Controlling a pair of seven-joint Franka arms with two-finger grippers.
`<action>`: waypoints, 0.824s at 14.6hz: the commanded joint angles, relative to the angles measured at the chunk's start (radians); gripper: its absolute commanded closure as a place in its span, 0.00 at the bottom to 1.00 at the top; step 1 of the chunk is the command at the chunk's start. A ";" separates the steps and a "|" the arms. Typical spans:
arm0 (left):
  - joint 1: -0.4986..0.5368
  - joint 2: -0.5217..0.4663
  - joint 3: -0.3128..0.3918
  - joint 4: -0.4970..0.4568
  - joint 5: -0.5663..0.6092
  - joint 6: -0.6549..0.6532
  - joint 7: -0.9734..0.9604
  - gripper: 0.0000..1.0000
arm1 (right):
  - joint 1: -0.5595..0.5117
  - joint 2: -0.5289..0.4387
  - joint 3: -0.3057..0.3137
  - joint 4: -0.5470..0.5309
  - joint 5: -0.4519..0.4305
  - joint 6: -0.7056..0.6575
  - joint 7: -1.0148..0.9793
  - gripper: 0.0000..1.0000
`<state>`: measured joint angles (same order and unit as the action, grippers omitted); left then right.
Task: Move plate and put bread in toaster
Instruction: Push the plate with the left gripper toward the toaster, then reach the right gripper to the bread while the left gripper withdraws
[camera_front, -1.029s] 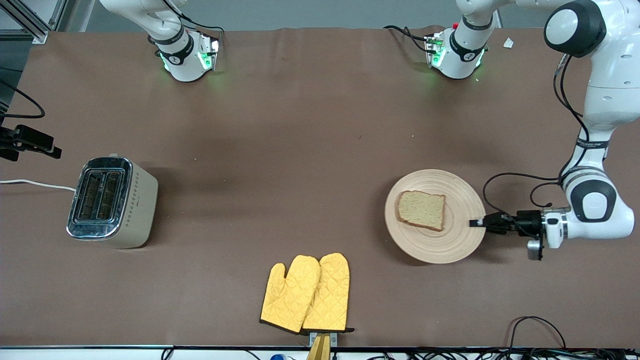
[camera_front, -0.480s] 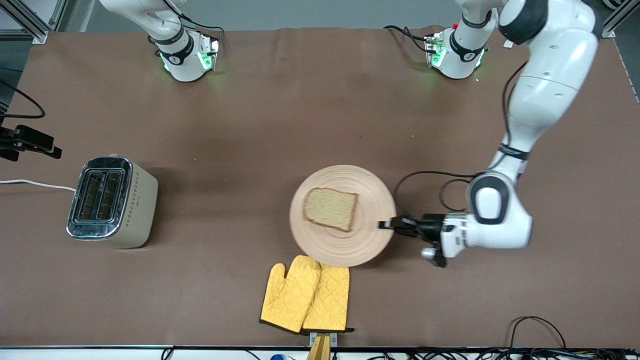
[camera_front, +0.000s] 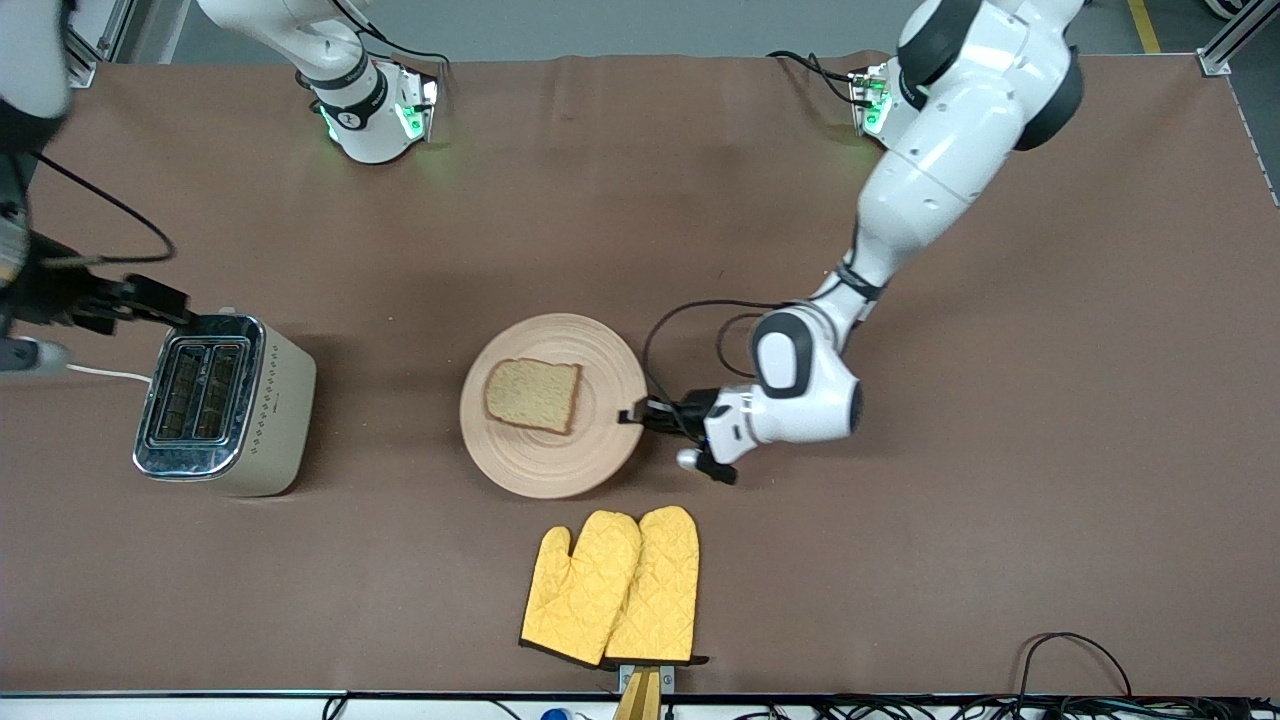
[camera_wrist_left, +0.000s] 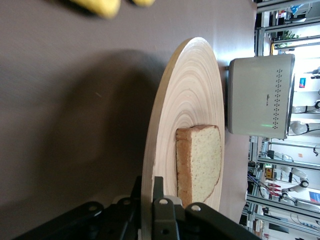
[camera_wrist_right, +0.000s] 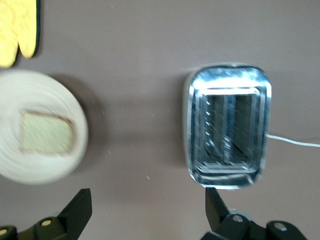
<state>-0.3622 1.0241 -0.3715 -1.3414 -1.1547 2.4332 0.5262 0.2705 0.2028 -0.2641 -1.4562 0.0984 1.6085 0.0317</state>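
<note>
Left fingers (camera_front: 632, 417) clamped on plate (camera_front: 530, 455) rim; right fingers (camera_wrist_right: 82, 210) wide apart above toaster (camera_front: 225, 405).

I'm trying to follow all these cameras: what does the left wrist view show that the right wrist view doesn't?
Only the left wrist view shows the left gripper shut on the rim of the round pale wooden plate, and the cream toaster's dotted side. Only the right wrist view shows the open right gripper, the toaster's chrome slots and its white cord. Both show plate, brown bread slice, toaster and yellow oven mitts.
</note>
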 joint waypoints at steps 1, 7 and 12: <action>-0.059 0.068 0.000 0.105 -0.063 0.033 0.008 1.00 | 0.044 0.012 -0.004 -0.143 -0.014 0.186 0.060 0.00; -0.078 0.080 -0.001 0.111 -0.098 0.047 -0.003 0.00 | 0.113 0.015 -0.003 -0.393 0.012 0.476 0.101 0.00; -0.017 0.018 0.055 0.113 -0.007 -0.057 -0.127 0.00 | 0.274 0.043 -0.003 -0.556 0.027 0.665 0.237 0.00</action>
<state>-0.4264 1.0957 -0.3544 -1.2233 -1.2258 2.4576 0.4631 0.4981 0.2618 -0.2576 -1.9003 0.1127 2.1562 0.2266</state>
